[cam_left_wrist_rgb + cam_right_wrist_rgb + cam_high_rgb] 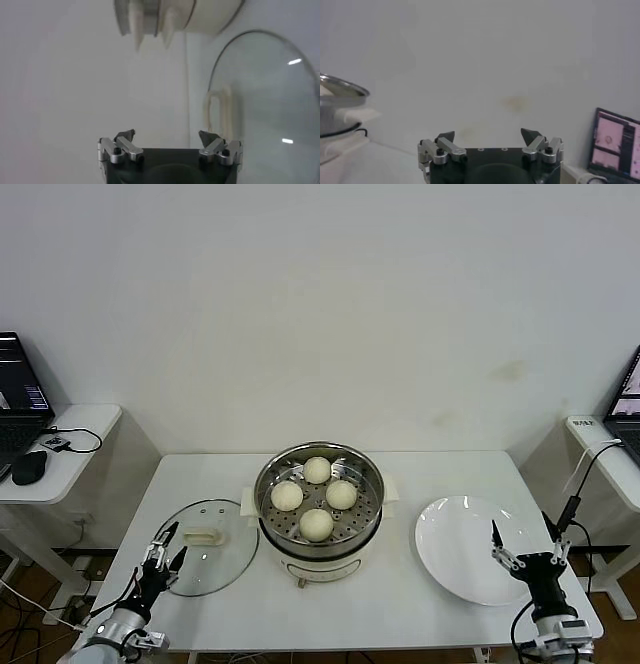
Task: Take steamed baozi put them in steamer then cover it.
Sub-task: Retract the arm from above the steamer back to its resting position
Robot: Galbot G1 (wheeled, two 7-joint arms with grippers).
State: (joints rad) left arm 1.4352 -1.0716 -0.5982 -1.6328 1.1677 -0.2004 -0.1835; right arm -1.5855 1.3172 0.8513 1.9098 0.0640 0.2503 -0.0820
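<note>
the left pincer [162, 556] hovers low at the near left corner of the worktop [330, 604], with its jaws spread wide and nothing between them. just beside it, toward the middle, the cover [205, 560] lies flat on the worktop, and its cream bar handle [200, 537] points up, so i think it is free to be gripped from above. the pincer is at the rim of the cover and does not touch it. i judge that this arm is placed here because the cover is the one thing left to move.

further right of this pincer stands the steamer [318, 502], in the centre of the worktop. the four steamed baozi [316, 500] already sit on its perforated tray, close together and apart from the wall. so the filling looks done, and only the covering is not yet done.

right of the steamer, the white plate [470, 549] is bare. the right pincer [526, 547] hangs over the near right edge of this plate, also wide and holding nothing. it seems to wait there, away from the pot.

the next move probably asks the left pincer to reach the bar handle and lift the cover level.
</note>
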